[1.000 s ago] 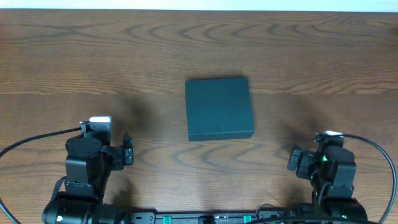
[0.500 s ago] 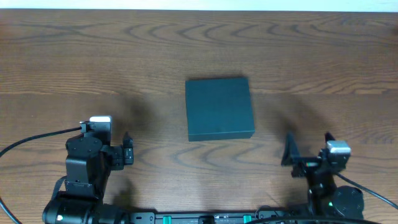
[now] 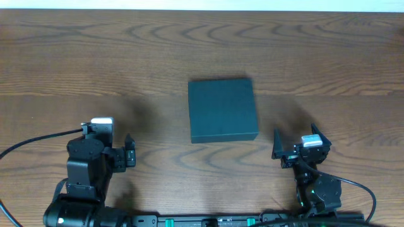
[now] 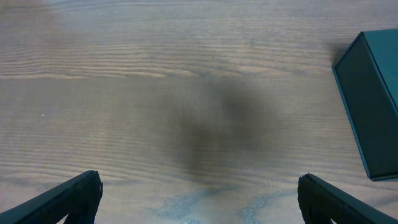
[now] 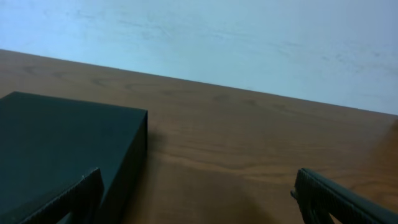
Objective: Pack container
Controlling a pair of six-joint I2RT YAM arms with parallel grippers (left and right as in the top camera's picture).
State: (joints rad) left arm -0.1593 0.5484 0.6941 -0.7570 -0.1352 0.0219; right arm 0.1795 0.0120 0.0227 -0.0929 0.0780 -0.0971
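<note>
Wall [image 5: 249,37]: right-wrist view only; left gripper [image 4: 199,180] and right gripper [image 3: 295,133] gape empty near container [image 3: 223,110].

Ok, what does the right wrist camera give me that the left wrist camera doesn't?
Only the right wrist: a low look along the table to a pale wall behind its far edge. The container sits at lower left, showing its top and one side wall.
Only the left wrist: a steep look down at the wood with a dark shadow in the middle. The container is cut off at the right edge.
Both: the container, the wooden table, and the camera's own open fingers, right gripper and left gripper, with nothing between them.
</note>
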